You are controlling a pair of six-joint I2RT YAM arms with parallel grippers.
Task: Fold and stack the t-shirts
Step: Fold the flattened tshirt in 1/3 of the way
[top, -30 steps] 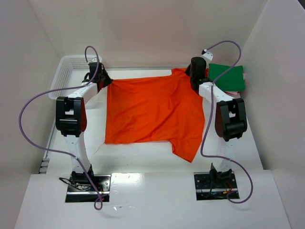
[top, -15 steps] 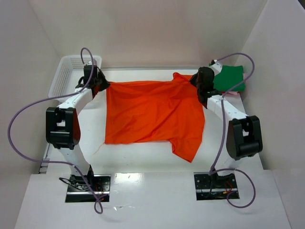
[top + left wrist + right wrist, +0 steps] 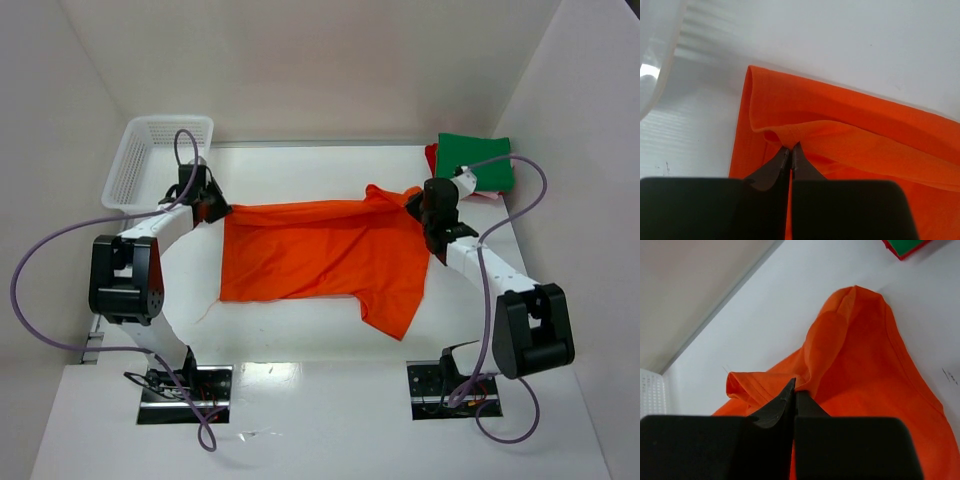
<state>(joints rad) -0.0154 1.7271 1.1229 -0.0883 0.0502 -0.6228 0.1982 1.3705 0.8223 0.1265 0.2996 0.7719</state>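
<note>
The left gripper (image 3: 220,209) and right gripper (image 3: 413,205), each pinching the far edge of the bright orange cloth t-shirt (image 3: 320,255), have drawn it nearer than a second ago: the fold is beginning

White plastic mesh basket (image 3: 150,160) at the far left corner of the white counter (image 3: 300,325), its long side running front to back, plain pale walls (image 3: 330,70) enclosing back and both sides
</note>
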